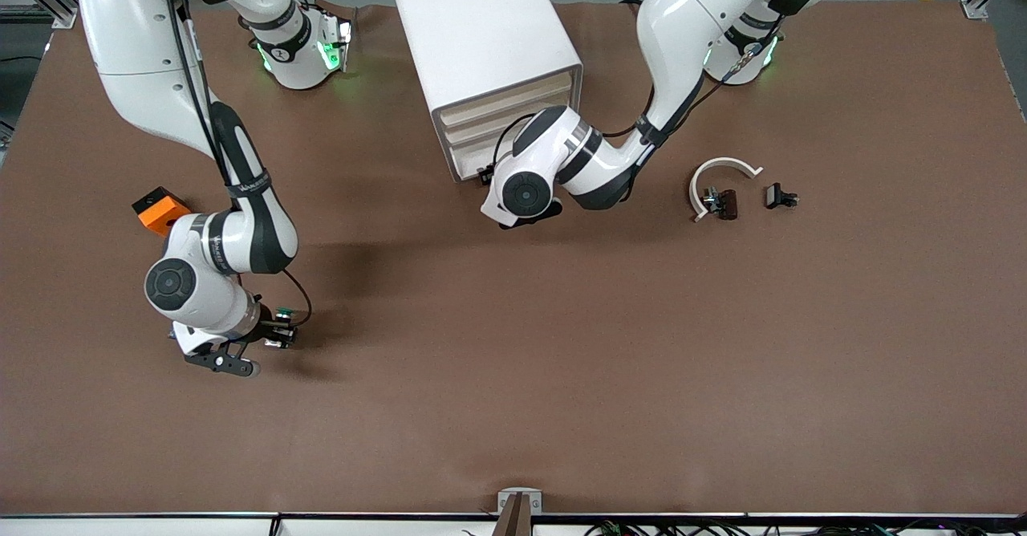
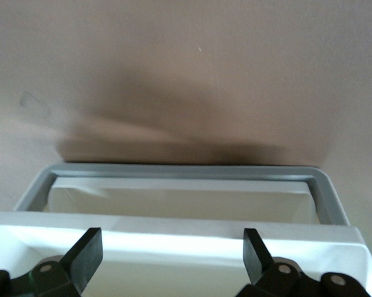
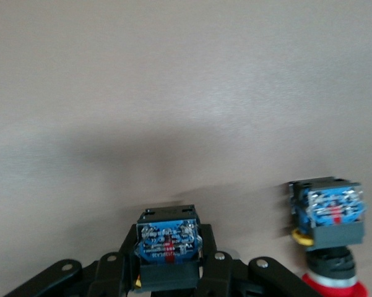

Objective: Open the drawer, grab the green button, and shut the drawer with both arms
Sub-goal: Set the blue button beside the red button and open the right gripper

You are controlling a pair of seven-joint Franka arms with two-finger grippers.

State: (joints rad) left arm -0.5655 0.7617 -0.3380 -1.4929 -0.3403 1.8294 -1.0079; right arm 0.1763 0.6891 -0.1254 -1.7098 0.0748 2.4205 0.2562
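Button [image 3: 168, 242], blue-grey base showing, clamped between the right gripper [image 1: 277, 335] fingers low over bare tabletop [image 1: 562, 359] toward the right arm's end, a red-capped button [image 3: 329, 238] beside it. Left gripper [image 2: 172, 257], jaws spread wide and empty, faces the drawer [image 2: 179, 201] front at the white cabinet [image 1: 481, 46]

High front camera overlooks whole table [image 1: 562, 359]; wrist cameras sit close, sharing it.
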